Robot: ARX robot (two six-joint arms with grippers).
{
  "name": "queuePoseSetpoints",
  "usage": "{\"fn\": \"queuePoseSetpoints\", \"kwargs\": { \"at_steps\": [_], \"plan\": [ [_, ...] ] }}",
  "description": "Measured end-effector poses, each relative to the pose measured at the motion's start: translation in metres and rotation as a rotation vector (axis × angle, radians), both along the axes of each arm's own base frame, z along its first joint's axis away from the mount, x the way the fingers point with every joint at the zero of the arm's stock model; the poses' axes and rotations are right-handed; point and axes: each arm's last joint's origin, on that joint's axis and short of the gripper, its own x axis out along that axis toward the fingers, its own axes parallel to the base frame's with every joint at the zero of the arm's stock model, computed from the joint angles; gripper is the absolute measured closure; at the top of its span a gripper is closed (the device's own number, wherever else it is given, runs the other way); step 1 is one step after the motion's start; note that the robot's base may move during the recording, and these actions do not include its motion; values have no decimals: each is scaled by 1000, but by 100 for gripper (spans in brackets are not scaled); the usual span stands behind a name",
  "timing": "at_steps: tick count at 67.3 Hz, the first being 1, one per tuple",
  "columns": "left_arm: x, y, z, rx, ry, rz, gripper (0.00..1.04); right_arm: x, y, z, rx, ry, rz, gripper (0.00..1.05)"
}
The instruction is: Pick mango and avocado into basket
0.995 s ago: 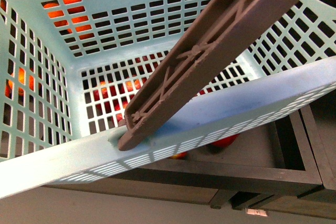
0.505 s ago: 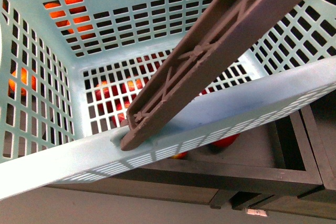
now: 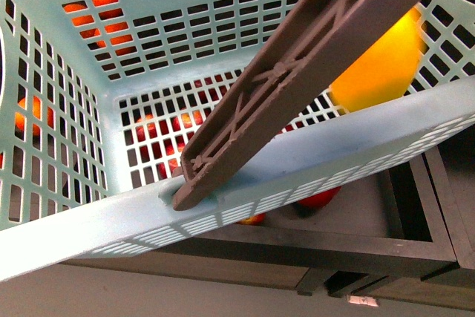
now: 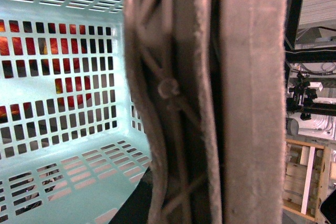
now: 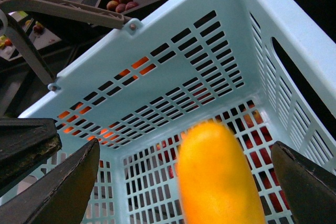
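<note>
Basket (image 3: 111, 220): turquoise, slotted, tilted, fills the front view; red and orange fruit (image 3: 100, 1) shows through its left and far slots. Handle (image 3: 297, 72): brown, ribbed, crossing diagonally from the near rim. Mango (image 3: 378, 61): yellow, inside the basket by its right wall, blurred in the right wrist view. Left gripper: state cannot be told. Right gripper (image 5: 184, 148): fingers spread wide apart, the mango between them, touching neither. Dark shelf (image 3: 371, 220): below.

Mango (image 3: 380, 64) inside basket (image 3: 82, 228), right side, behind handle (image 3: 297, 79); round fruit (image 3: 319, 198) beneath basket.
</note>
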Motion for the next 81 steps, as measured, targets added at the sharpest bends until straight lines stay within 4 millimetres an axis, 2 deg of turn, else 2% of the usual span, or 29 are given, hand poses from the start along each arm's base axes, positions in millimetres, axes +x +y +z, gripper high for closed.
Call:
{"fn": "queuePoseSetpoints", "kwargs": {
  "at_steps": [12, 17, 27, 34, 40, 50, 53, 59, 63, 81],
  "plan": [
    [1, -1, -2, 4, 7, 0, 91, -1, -7, 5, 10, -13, -29, 9],
    [1, 0, -2, 9, 4, 4, 91, -2, -16, 9, 8, -21, -87, 9],
    [1, 0, -2, 7, 5, 3, 91, -10, -51, 18, -59, -37, -320, 9],
    [1, -1, -2, 3, 8, -4, 91, -23, -69, 13, -192, -289, -341, 26],
    [1, -1, -2, 2, 10, -1, 91, -35, -76, 2, -313, -394, -319, 40],
    [1, 0, -2, 4, 8, 1, 91, -49, -84, -22, -414, -395, -295, 63],
    [1, 0, -2, 3, 9, 3, 91, -55, -87, -31, -433, -391, -290, 73],
    [1, 0, -2, 8, 5, 4, 91, -63, -91, -39, -441, -394, -291, 87],
    [1, 0, -2, 4, 8, 1, 91, -70, -94, -45, -448, -398, -294, 101],
    [1, 0, -2, 6, 7, 2, 91, -88, -107, -63, -457, -403, -294, 103]
  ]
}}
